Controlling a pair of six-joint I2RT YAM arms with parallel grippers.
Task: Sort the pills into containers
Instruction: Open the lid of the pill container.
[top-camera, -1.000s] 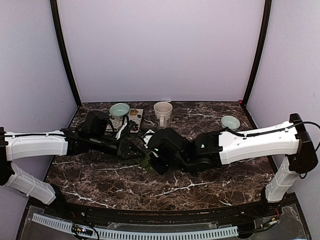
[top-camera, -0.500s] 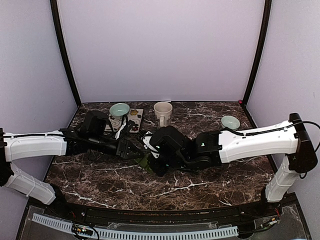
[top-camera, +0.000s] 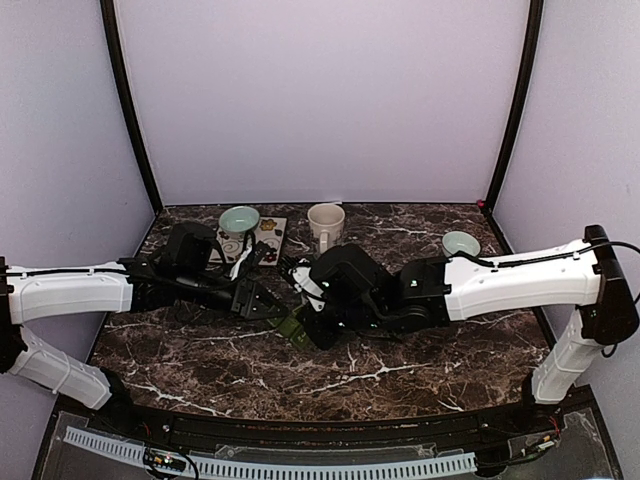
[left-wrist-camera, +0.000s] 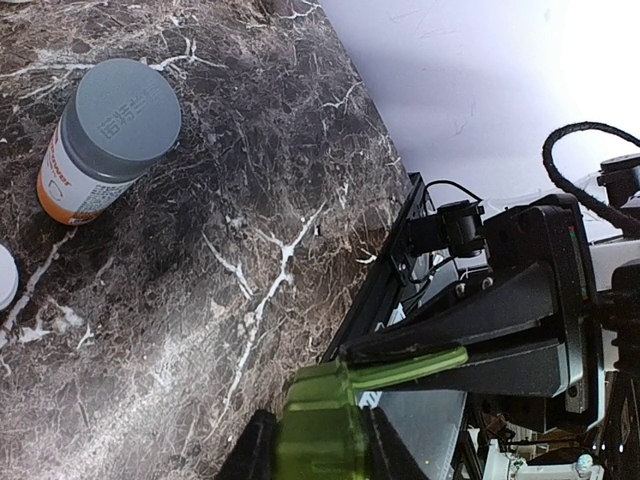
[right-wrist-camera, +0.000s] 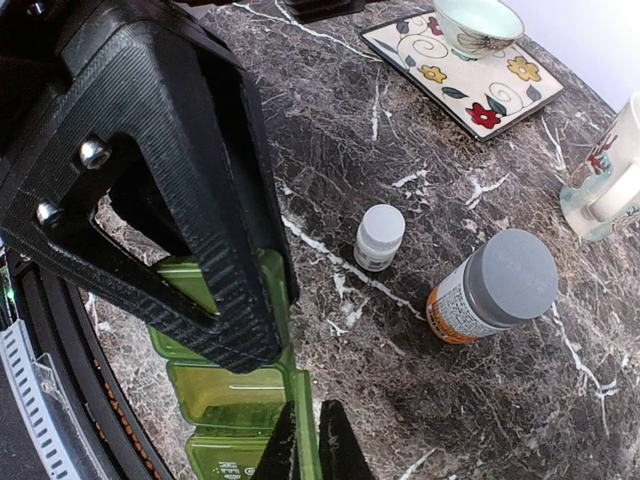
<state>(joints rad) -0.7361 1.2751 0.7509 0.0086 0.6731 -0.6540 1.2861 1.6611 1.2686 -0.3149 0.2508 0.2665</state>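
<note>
Left fingers (left-wrist-camera: 251, 452) are clamping one end of the green box (left-wrist-camera: 318, 425), apparently steadying it at mid-bench (left-wrist-camera: 150, 300). Right fingers (right-wrist-camera: 336, 446) are pinching closed on its thin lid edge, probably to open a compartment.

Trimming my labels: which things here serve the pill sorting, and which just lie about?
Job: green pill box, orange bottle, small white bottle (bottles likely hold the pills).
Lying about: mug, bowl on the plate, flowered plate, bowl at the right.
</note>
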